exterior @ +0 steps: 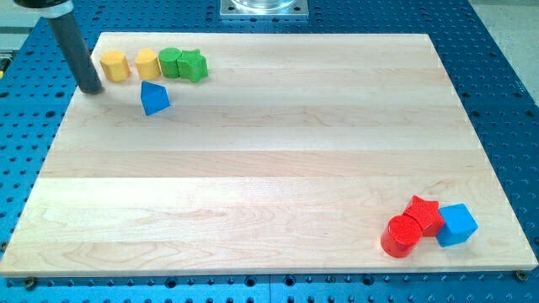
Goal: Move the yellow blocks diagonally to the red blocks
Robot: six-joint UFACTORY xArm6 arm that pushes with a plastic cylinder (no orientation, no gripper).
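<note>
Two yellow blocks sit at the view's top left: a yellow block (114,65) and a second yellow block (147,64) to its right. Two red blocks lie at the view's bottom right: a red cylinder (398,236) and a red star (423,214) touching it. My tip (91,87) rests on the board just left of and slightly below the first yellow block, a small gap apart.
A green round block (172,63) and a green star (193,65) stand right of the yellow blocks. A blue triangular block (154,98) lies below them. A blue cube (456,225) touches the red star. The wooden board (269,151) lies on a blue perforated table.
</note>
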